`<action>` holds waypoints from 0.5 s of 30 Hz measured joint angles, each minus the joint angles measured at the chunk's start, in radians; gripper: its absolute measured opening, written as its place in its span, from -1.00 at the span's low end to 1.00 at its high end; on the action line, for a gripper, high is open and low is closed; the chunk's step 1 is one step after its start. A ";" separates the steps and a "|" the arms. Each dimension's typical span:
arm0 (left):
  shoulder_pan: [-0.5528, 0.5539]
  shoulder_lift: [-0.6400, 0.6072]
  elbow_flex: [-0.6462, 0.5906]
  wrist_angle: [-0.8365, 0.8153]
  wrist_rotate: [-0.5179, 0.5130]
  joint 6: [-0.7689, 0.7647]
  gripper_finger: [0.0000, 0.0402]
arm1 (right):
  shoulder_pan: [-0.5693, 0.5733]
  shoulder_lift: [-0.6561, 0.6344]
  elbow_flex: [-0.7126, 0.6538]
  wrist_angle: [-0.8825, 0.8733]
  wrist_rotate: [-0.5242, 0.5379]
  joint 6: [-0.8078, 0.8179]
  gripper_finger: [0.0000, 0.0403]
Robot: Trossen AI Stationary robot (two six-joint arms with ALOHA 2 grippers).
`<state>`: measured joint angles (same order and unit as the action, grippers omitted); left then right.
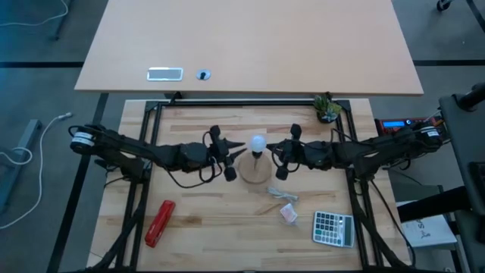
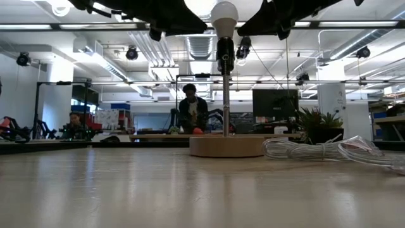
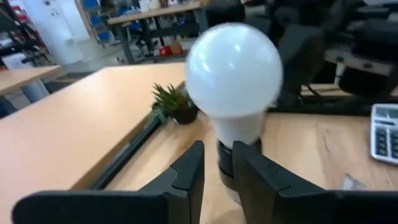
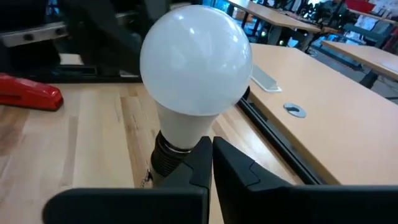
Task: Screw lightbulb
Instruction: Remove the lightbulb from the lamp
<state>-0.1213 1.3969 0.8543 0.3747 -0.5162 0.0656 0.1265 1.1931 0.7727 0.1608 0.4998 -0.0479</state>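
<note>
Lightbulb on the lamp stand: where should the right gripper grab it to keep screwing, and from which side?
Grip the lightbulb at its round frosted globe, coming level from the right: it stands upright in the socket, the left gripper is partly open just left of it, and the right gripper sits shut beside it.

A red stapler (image 1: 160,223) lies on the wooden tabletop (image 1: 220,227) toward its near left part, and a grey calculator (image 1: 333,228) sits toward the near right. Between them, nearer the calculator, are a bundled white cable and just beside it a small pinkish-white packet (image 1: 289,214). A small potted plant (image 1: 327,108) stands at the far right corner. Beyond the frame, a pale desk (image 1: 250,45) carries a flat rectangular plate (image 1: 164,73) and a small round fitting (image 1: 202,74). In the low view, a person (image 2: 190,111) in dark clothing stands far back in the room.
</note>
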 joint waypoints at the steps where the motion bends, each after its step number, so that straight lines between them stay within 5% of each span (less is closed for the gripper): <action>1: 0.008 -0.001 0.000 0.008 0.000 0.005 -0.63 | 0.000 0.000 0.000 0.001 -0.003 0.003 -0.97; 15: 0.071 0.003 0.000 0.096 0.194 0.086 -0.63 | -0.001 0.000 -0.001 0.056 -0.080 0.022 -0.97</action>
<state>-0.0502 1.4002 0.8543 0.4709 -0.3217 0.1519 0.1259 1.1935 0.7715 0.2173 0.4197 -0.0259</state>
